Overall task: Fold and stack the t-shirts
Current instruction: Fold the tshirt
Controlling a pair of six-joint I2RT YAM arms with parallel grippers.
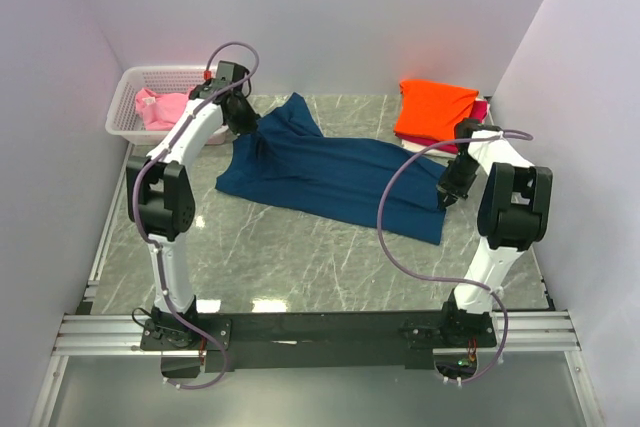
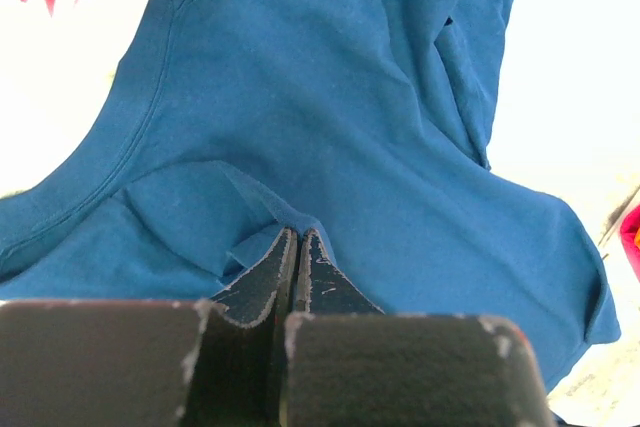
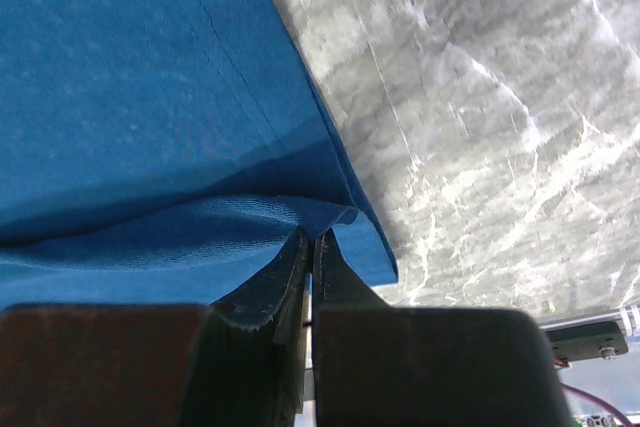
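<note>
Taking the overhead view as my dial, with twelve at the far wall, the navy t-shirt [image 1: 330, 172] lies spread across the middle of the marble tabletop [image 1: 300, 267]. It runs from about ten o'clock down to about four. Its far-left part is pulled up into a peak towards eleven, and the rest lies mostly flat with a few soft creases.

My left pincer [image 1: 248, 130] sits at roughly ten o'clock on the shirt's left end. On its wrist camera the two fingers are pressed together with a pinch of the blue cloth caught between their tips [image 2: 297, 237]. A curved seam, which looks like the collar, sweeps across above them.

My right pincer [image 1: 450, 192] is at about three o'clock, on the shirt's right edge. Its wrist camera shows it closed as well [image 3: 311, 239], clamped on a small fold of the fabric right at the stitched edge. Bare marble shows just past that edge.

At about two o'clock, near the far right corner, a folded orange t-shirt [image 1: 435, 107] tops a small stack. A magenta t-shirt [image 1: 479, 111] peeks out beneath it on the right side. The stack lies close to the navy shirt's right end, but I cannot tell whether they touch.

At about ten o'clock, in the far left corner, a white lattice basket [image 1: 122, 119] holds a crumpled pink t-shirt [image 1: 165, 107]. The left arm's upper links cross in front of the basket's right side.
</note>
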